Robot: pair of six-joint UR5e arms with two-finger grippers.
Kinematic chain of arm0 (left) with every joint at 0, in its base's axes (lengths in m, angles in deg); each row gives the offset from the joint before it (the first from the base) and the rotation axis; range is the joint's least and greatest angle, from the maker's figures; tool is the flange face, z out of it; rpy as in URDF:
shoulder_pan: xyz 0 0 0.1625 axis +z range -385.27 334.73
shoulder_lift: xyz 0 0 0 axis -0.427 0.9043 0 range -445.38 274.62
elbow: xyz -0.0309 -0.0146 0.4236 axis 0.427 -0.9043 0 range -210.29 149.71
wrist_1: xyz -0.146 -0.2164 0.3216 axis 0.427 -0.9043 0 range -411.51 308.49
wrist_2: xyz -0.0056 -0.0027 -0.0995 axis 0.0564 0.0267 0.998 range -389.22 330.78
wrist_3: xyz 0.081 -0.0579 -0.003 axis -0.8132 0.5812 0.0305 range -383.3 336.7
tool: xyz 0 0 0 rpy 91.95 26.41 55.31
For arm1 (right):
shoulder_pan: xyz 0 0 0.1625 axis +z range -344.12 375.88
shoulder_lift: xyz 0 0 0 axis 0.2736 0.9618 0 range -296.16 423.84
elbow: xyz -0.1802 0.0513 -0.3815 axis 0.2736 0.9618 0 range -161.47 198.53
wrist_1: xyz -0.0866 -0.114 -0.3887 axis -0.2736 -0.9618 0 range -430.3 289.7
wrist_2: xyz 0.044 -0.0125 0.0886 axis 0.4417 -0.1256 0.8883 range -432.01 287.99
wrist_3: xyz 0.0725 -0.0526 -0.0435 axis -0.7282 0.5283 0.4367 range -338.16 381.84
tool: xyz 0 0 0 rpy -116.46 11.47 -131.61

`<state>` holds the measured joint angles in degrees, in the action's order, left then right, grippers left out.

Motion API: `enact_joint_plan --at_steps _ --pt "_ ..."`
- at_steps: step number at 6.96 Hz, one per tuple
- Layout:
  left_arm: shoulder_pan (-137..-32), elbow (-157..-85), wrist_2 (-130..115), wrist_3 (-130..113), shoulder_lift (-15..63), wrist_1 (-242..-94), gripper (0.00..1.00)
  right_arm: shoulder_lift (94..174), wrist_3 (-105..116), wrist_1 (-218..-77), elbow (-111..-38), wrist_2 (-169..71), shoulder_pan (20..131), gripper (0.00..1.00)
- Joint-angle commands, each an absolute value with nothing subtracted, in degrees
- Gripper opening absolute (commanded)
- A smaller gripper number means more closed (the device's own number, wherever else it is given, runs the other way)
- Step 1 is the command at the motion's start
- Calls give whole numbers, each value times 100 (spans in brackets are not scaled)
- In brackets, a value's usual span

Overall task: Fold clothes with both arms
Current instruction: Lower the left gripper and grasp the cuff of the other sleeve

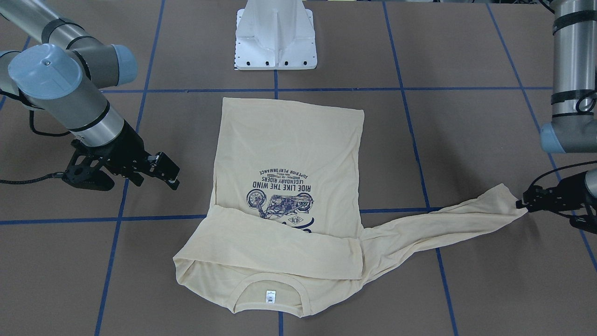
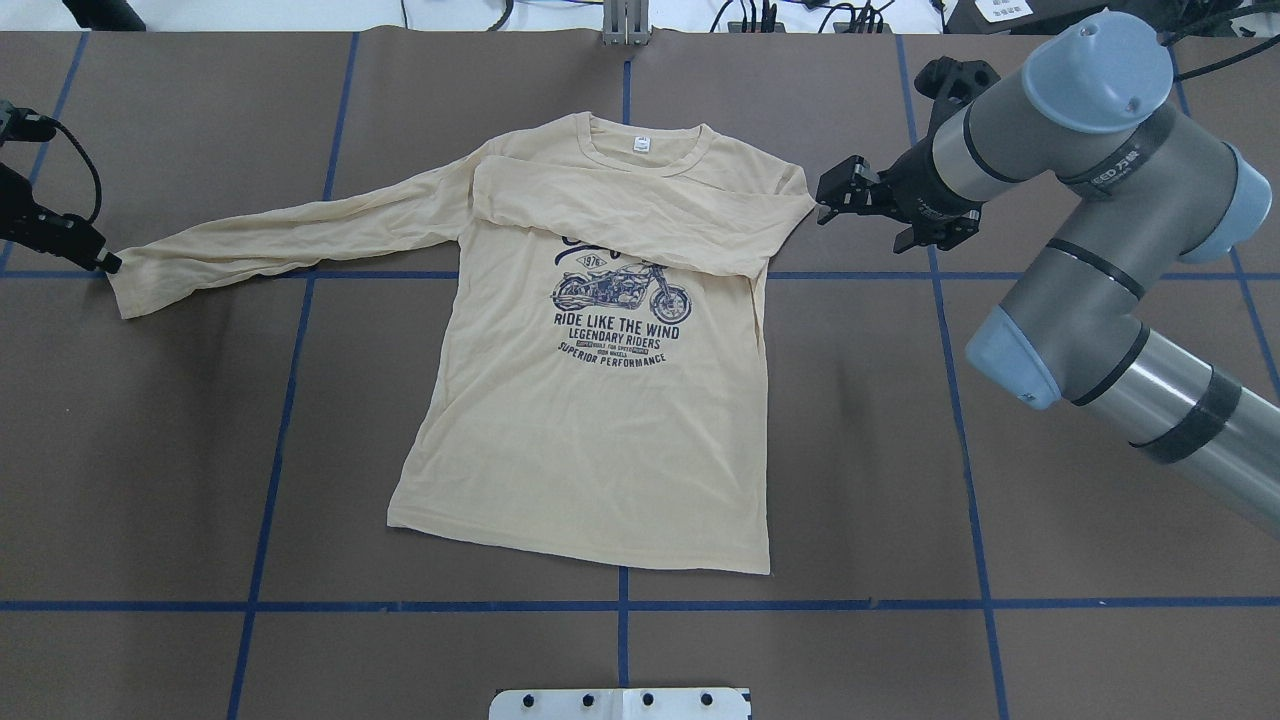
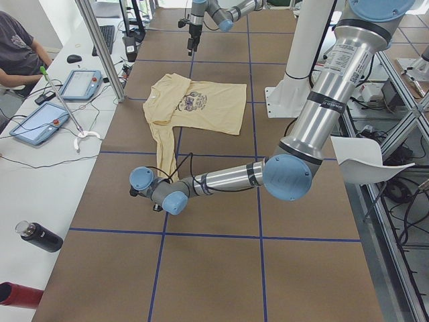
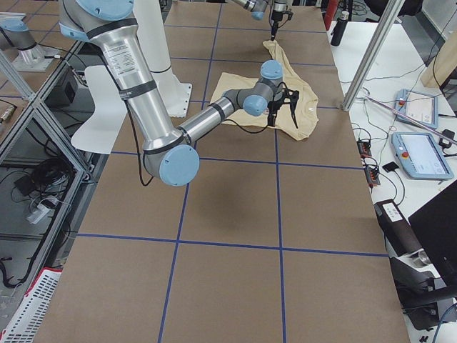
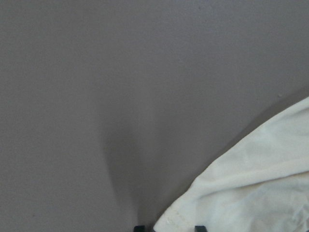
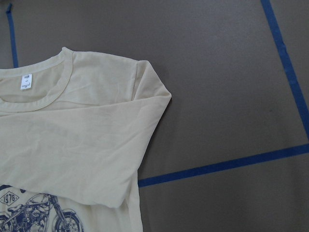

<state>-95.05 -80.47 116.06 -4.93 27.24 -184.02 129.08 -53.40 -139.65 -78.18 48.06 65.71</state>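
Note:
The clothes are one cream-yellow long-sleeved shirt (image 2: 600, 430) lying flat, print side up, with its neck label (image 2: 639, 145) at the far side from the robot. One sleeve (image 2: 640, 215) is folded across the chest. The other sleeve (image 2: 290, 235) stretches out sideways. At that sleeve's cuff, my left gripper (image 2: 108, 264) is part open around the cloth, and the cuff shows between its fingertips (image 5: 138, 227) in the left wrist view. My right gripper (image 2: 825, 200) hovers open beside the folded shoulder and holds nothing. The right wrist view looks down on the collar and shoulder (image 6: 145, 82).
The white pedestal base (image 1: 275, 42) stands behind the shirt's hem. Blue tape lines (image 2: 280, 430) grid the brown table. A side bench holds tablets (image 3: 40, 124) and a bottle (image 3: 40, 236), and a person (image 3: 20, 47) sits there.

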Motion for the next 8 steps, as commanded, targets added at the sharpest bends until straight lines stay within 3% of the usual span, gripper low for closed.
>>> enact_joint_plan --at_steps 1,2,4,8 --pt "-9497 -8004 11607 -493 2747 -18405 22 12949 -5340 -13965 -7868 4805 6571 99" --pt "-9489 -8013 11624 -484 2782 -18396 0 12949 -5340 -13965 -7886 4805 6571 99" --pt "-9488 -8109 11887 -371 2843 -18388 0 12967 -5340 -13965 -7938 4831 6571 99" --pt "-9428 -10564 12723 3028 2921 -18414 0 13941 -4263 -13613 -8159 5295 7227 100"
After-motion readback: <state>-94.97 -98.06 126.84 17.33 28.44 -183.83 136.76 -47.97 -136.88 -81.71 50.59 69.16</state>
